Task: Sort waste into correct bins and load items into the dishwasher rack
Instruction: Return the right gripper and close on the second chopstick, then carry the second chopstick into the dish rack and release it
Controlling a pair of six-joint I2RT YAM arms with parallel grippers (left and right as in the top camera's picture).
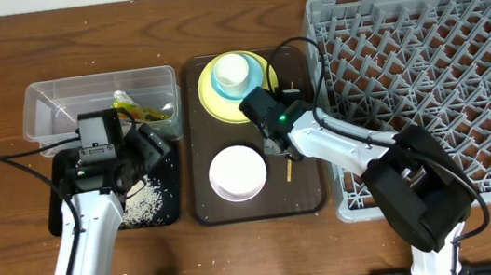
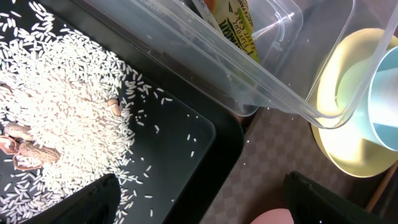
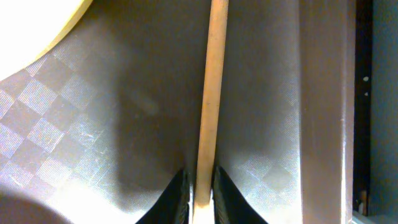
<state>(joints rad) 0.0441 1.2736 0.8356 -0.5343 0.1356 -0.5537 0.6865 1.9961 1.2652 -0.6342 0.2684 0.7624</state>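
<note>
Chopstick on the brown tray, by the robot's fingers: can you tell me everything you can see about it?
The chopstick is a thin, straight, pale brown stick that looks like wood. It lies flat on the brown tray, which has a checkered pattern, toward the tray's right side. The right gripper straddles it, its two dark fingertips on either side. Only one stick shows here.

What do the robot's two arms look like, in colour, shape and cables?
The left arm and right arm both have smooth white tubular links between bulky black joint housings. Thin black cables loop beside each. A small green light glows near each wrist. The jaws are black.
</note>
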